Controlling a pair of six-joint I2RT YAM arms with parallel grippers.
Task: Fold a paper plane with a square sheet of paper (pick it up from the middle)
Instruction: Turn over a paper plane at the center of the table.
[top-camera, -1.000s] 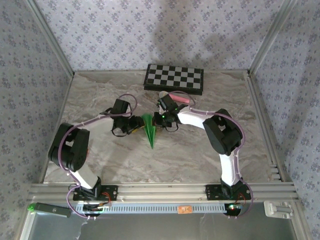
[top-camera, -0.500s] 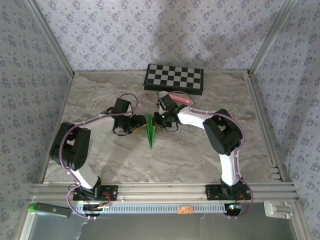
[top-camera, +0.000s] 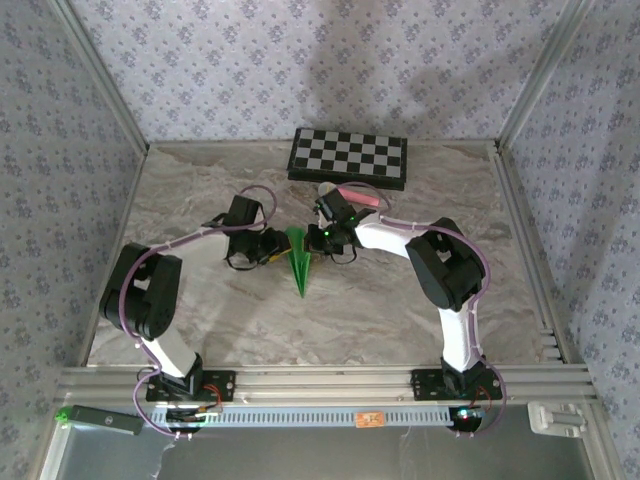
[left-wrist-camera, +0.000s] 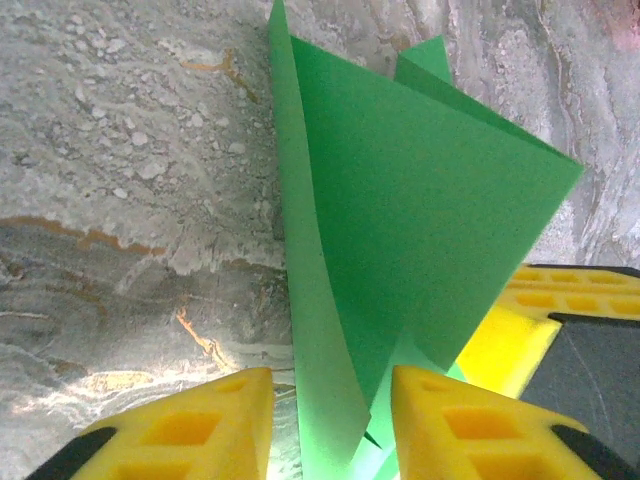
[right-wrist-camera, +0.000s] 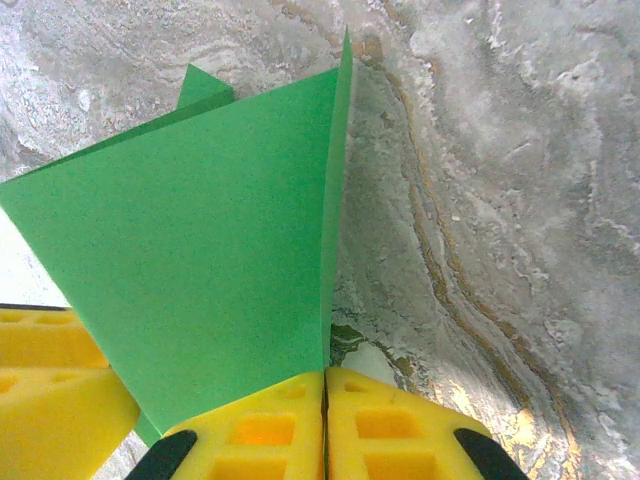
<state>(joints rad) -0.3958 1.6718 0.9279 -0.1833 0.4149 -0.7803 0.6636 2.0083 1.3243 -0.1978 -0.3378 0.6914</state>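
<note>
Top external: paper plane (top-camera: 298, 262) points nearward; right tool (right-wrist-camera: 324, 388) pinches it, left tool (left-wrist-camera: 331, 400) ajar.

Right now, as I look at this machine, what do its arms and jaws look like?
The left arm and the right arm are alike: chunky black joints linked by white tubes, with a thin purplish cable looping alongside each. A green light glows at the right arm's wrist. The jaws are bright yellow blocks with moulded square pockets and black backing.
</note>
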